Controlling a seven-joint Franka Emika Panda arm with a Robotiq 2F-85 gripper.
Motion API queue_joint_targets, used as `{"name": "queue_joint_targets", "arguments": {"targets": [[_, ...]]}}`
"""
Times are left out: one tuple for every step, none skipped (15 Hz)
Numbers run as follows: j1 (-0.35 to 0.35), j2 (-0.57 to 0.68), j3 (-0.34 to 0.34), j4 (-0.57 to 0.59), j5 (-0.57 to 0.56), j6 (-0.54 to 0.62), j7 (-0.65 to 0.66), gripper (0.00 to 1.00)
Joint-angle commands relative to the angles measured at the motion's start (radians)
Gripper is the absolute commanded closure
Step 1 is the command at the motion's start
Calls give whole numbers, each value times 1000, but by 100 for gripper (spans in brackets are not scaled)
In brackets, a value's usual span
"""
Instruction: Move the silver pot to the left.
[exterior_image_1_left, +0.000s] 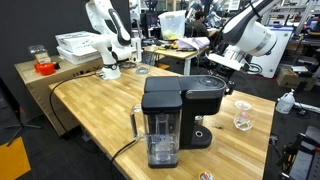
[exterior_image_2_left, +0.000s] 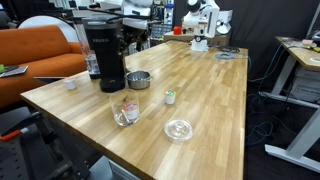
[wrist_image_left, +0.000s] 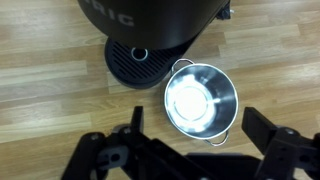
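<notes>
The wooden table (exterior_image_2_left: 215, 90) holds a black coffee machine (exterior_image_2_left: 105, 50). The gripper (wrist_image_left: 194, 120) hangs above the pot, its fingers wide apart and holding nothing. The silver pot (wrist_image_left: 200, 100) sits right by the machine's front, maybe touching it. To do this well, go straight down, pinch the rim, then slide the pot left slowly.
</notes>
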Motion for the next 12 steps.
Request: {"name": "queue_joint_targets", "arguments": {"targets": [[-18,-78,6,-90,79,-7,-28,0],[-18,-91,6,-109,95,-6,-34,0],[-20,-104,9,-126,128,-15,-52,0],[-22,-115,10,-141,156,-27,-66,0],[-8,-76,3,-108,99,-3,-24,0],[-8,-82,4,-116,103,-3,-29,0],[-8,-81,4,-116,102,-3,-29,0],[-8,-79,4,-114,102,-2,-29,0],[-8,-78,4,-114,102,-2,-29,0],[-7,-78,4,-114,102,-2,-29,0],[-7,-78,4,-114,102,-2,-29,0],[-7,-78,4,-114,102,-2,-29,0]]}}
